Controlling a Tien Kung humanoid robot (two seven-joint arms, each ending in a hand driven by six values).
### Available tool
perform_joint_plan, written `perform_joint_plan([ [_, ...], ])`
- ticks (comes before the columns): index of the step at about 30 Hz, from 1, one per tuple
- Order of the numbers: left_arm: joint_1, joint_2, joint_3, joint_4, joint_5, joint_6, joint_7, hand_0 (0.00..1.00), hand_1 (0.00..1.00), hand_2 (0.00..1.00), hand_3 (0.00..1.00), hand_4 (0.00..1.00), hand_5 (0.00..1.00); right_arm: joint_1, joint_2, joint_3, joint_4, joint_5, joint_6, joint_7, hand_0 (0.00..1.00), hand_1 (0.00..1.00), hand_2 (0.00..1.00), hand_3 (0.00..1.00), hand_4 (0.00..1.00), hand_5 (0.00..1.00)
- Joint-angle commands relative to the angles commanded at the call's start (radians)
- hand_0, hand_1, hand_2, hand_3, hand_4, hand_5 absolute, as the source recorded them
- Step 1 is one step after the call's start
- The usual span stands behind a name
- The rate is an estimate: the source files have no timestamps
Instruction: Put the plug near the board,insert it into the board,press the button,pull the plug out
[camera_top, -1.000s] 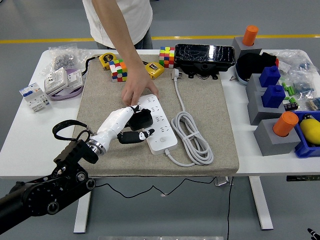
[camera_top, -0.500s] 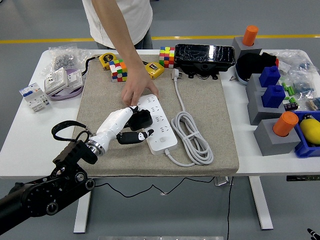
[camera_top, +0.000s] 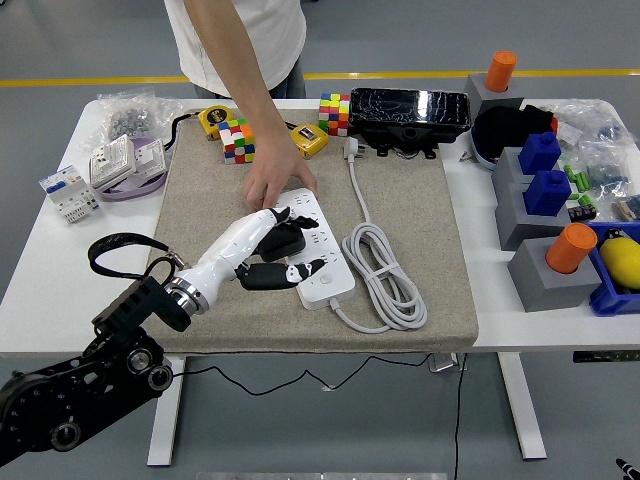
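A white power strip (camera_top: 322, 250) lies on the grey mat (camera_top: 400, 180), its grey cable (camera_top: 380, 270) coiled to its right. My left hand (camera_top: 282, 252), white with black fingertips, is shut on a black plug (camera_top: 285, 240) and holds it over the strip's left edge. Whether the plug is seated in a socket is hidden by the fingers. A person's hand (camera_top: 275, 180) presses down on the strip's far end. The strip's own white plug (camera_top: 352, 148) lies at the mat's back. My right hand is out of view.
Two colour cubes (camera_top: 237, 140) (camera_top: 334, 112), a yellow tape measure (camera_top: 308, 140) and a black box (camera_top: 410, 112) sit at the mat's back. Grey and blue blocks with orange cylinders (camera_top: 560, 250) stand at right. White electrical parts (camera_top: 110, 165) lie at left.
My left hand's fingertips have moved a little right, further over the power strip, but the plug has stayed where it was. The person's hand has stayed on the strip.
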Motion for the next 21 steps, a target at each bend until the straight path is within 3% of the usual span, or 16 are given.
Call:
perform_joint_plan([
  [2,-0.002,0.004,0.008,-0.009,0.015,-0.064,0.053,0.229,0.199,0.297,0.648,0.78,0.28,0.0,0.0,-0.002,-0.001,0.0,0.001,-0.001,0.526,0.624,0.606,0.547,0.882,0.405],
  [3,-0.005,0.004,0.013,-0.01,0.022,-0.098,0.081,0.123,0.055,0.138,0.9,0.708,0.122,0.0,0.0,-0.004,-0.001,0.0,0.001,-0.001,0.526,0.624,0.606,0.547,0.882,0.405],
  [7,-0.01,0.002,0.026,-0.009,0.036,-0.194,0.167,0.123,0.055,0.138,0.9,0.708,0.122,0.003,-0.002,-0.01,0.001,0.002,0.001,-0.001,0.526,0.624,0.606,0.547,0.882,0.405],
  [9,-0.014,0.001,0.031,-0.009,0.033,-0.208,0.182,0.103,0.054,0.124,0.936,0.656,0.068,0.005,-0.004,-0.012,0.003,0.002,0.001,-0.001,0.525,0.624,0.606,0.546,0.882,0.405],
  [21,-0.04,-0.013,0.059,0.012,0.016,-0.237,0.208,0.089,0.054,0.119,0.932,0.639,0.057,0.007,-0.009,-0.023,0.001,0.005,0.001,-0.001,0.525,0.624,0.605,0.546,0.882,0.405],
])
